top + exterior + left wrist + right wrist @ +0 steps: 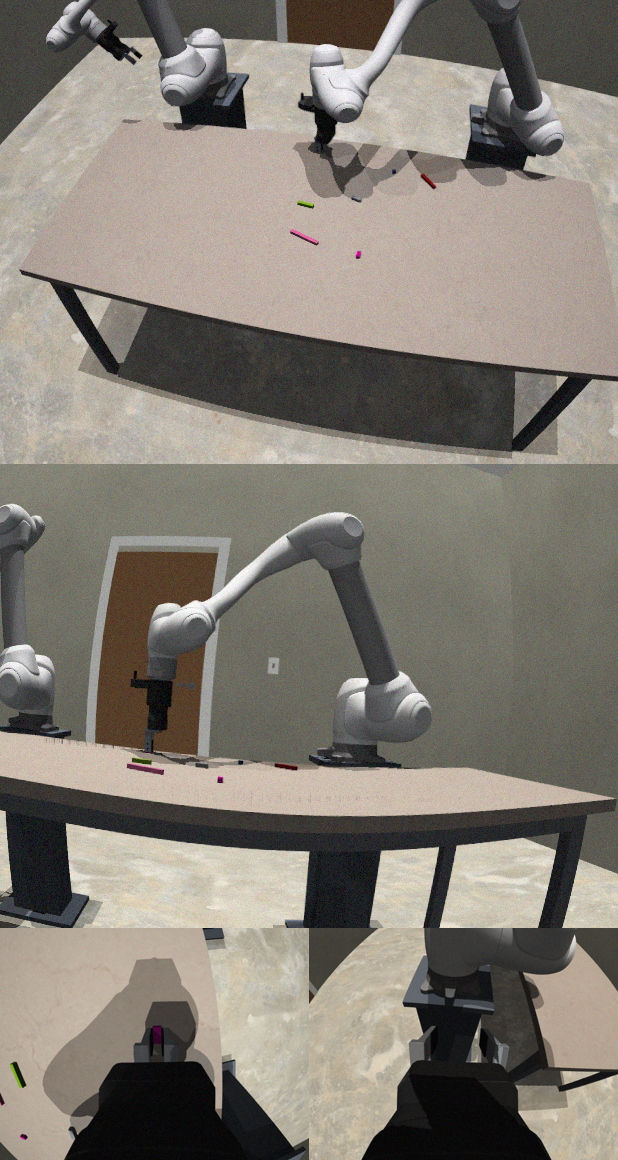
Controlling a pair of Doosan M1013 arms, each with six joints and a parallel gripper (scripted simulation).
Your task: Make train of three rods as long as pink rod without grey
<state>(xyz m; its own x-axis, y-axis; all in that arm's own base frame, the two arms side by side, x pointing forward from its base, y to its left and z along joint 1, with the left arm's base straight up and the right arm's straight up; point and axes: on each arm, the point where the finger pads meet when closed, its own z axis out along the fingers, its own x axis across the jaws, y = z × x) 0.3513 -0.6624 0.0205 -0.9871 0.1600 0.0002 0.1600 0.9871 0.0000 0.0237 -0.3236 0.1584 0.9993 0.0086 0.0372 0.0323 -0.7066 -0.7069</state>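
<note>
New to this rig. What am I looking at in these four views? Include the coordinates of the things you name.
Two robot arms with parallel grippers work at one table (175,240) (425,794) (30,990) (583,1028). The top view looks down from above, the exterior from the side; each wrist view looks past its own gripper.

Lying apart on the table: lime rod (305,204) (141,761) (18,1075), pink rod (304,237) (145,769) (1,1100), grey rod (356,199) (201,765) (71,1132), blue rod (394,171) (240,762), red rod (428,181) (286,766), small magenta rod (358,254) (220,780) (23,1136).

The left gripper (320,148) (149,751) (157,1036) is closed on a second magenta rod (157,1035); whether it is lifted, I can't tell. The right gripper (136,56) (459,1035) is open and empty, away from the table.
</note>
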